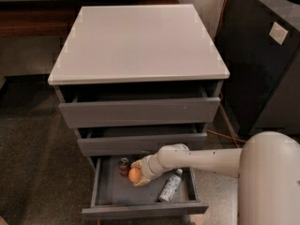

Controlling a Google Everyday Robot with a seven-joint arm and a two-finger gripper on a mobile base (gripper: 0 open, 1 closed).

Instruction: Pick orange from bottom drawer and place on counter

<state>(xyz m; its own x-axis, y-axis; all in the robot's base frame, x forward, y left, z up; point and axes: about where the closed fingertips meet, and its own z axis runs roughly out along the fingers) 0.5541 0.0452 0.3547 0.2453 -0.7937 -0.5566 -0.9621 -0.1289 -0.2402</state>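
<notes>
The bottom drawer (104, 195) is pulled out and shows its grey tray. The orange (134, 174) is held in the drawer's middle, between the fingers of my gripper (136, 173), which reaches in from the right on a white arm (201, 159). The fingers are closed on the orange from above and below. The orange is clear of the tray floor. The counter (138, 41) is the light grey top slab of the cabinet, above.
A red soda can (124, 164) stands just left of the gripper at the drawer's back. A clear bottle (169, 185) lies to its right. The two upper drawers (140, 111) are slightly open. A dark cabinet (262, 64) stands at right, a wooden bench (33, 20) behind left.
</notes>
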